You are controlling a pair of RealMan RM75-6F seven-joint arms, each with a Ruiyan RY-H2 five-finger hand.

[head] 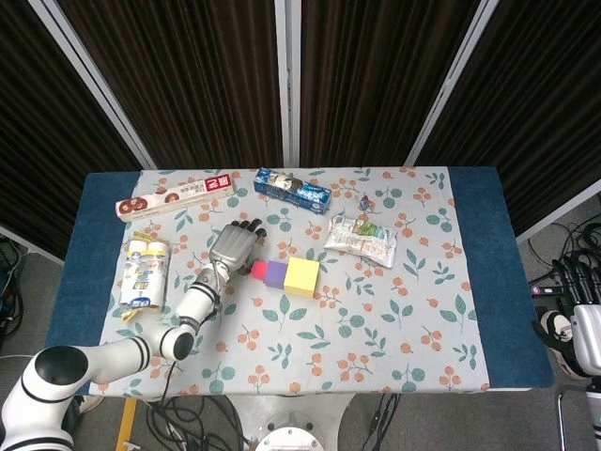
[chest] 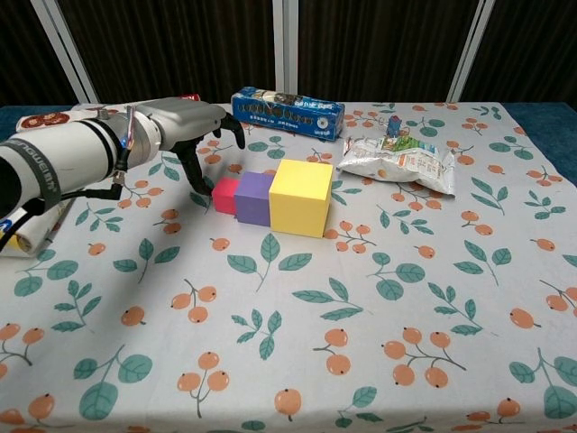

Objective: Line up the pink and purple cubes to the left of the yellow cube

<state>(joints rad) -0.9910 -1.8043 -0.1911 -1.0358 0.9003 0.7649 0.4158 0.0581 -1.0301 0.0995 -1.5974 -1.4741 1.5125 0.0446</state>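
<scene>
The yellow cube [chest: 302, 197] stands mid-table with the purple cube [chest: 254, 198] against its left face and the smaller pink cube [chest: 224, 195] against the purple one, all in one row. The head view shows the same row: pink cube [head: 258, 271], purple cube [head: 274, 273], yellow cube [head: 301, 276]. My left hand [chest: 191, 128] hovers just left of and behind the pink cube, fingers apart and hooked downward, holding nothing. One fingertip [chest: 202, 188] hangs close by the pink cube's left side; contact is unclear. From above, the left hand [head: 234, 245] lies up-left of the row. My right hand is at the right edge of the head view.
A blue box [head: 294, 190] and a red-and-white box [head: 174, 197] lie along the far edge. A pack of white bottles [head: 146, 272] sits at the left, a silver snack bag [chest: 397, 161] right of the cubes, with a small blue item [chest: 393, 124] behind it.
</scene>
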